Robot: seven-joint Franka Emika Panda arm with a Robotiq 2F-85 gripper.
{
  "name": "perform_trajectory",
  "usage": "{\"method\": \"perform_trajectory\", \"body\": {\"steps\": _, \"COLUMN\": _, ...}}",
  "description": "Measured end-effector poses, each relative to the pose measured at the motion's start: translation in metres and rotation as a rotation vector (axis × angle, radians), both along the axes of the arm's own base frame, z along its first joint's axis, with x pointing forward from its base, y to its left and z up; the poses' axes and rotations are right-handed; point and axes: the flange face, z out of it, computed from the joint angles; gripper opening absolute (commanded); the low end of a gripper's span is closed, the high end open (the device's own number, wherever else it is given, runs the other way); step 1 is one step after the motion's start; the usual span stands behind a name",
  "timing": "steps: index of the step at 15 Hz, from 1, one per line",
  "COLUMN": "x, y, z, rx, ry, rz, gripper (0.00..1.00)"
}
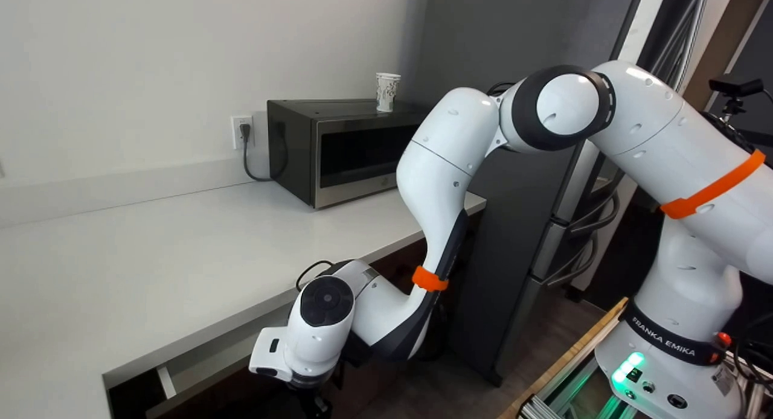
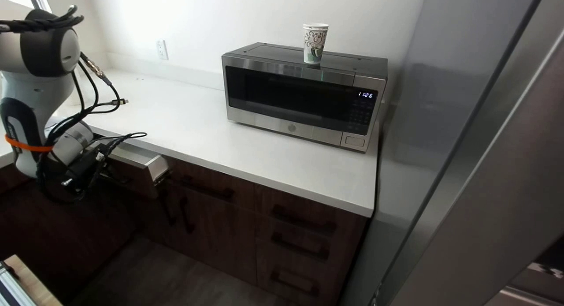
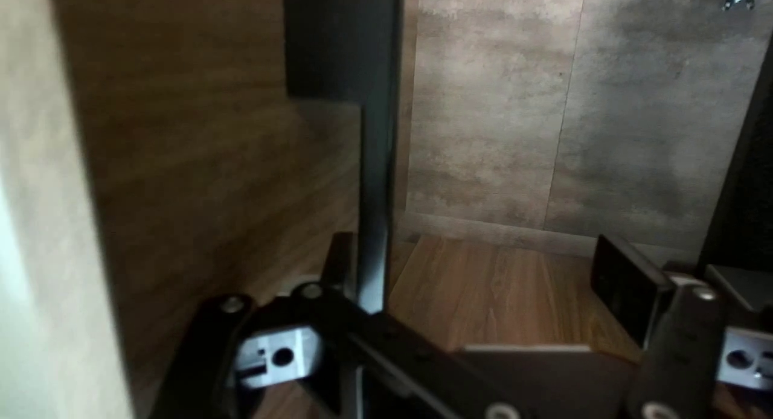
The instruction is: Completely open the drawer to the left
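Note:
The drawer stands partly pulled out from under the white counter, its pale inside showing. It also shows in an exterior view with its dark wood front and a metal runner. In the wrist view the wood front fills the left, with its pale top edge beside it. The black bar handle runs down in front of it. My gripper is open. Its left finger reaches in between the handle and the drawer front; its right finger is well apart from the handle. The gripper shows only partly, low in an exterior view.
The white counter overhangs the drawer. A microwave with paper cups stands on it. Closed drawers and cabinet doors with black handles lie beside the drawer. A grey fridge stands past the counter's end.

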Motion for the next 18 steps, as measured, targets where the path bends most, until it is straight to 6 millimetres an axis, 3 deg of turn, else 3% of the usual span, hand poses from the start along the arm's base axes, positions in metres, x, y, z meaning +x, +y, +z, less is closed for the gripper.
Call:
{"method": "perform_trajectory", "body": {"steps": 4, "x": -0.028, "y": 0.039, "z": 0.056, "rx": 0.037, "ry": -0.106, "rz": 0.17, "gripper": 1.0}}
{"method": "perform_trajectory", "body": {"steps": 8, "x": -0.043, "y": 0.06, "z": 0.104, "rx": 0.086, "ry": -0.188, "rz": 0.228, "gripper": 1.0}}
{"method": "perform_trajectory", "body": {"steps": 11, "x": -0.03, "y": 0.062, "z": 0.139, "rx": 0.148, "ry": -0.178, "rz": 0.087, "gripper": 1.0}}
{"method": "perform_trajectory", "body": {"steps": 14, "x": 0.004, "y": 0.051, "z": 0.17, "rx": 0.183, "ry": -0.185, "rz": -0.066, "gripper": 1.0}}
{"method": "perform_trajectory", "body": {"steps": 16, "x": 0.015, "y": 0.047, "z": 0.176, "rx": 0.185, "ry": -0.198, "rz": -0.077, "gripper": 1.0}}
{"method": "perform_trajectory", "body": {"steps": 18, "x": 0.01, "y": 0.049, "z": 0.174, "rx": 0.183, "ry": -0.194, "rz": -0.07, "gripper": 1.0}}
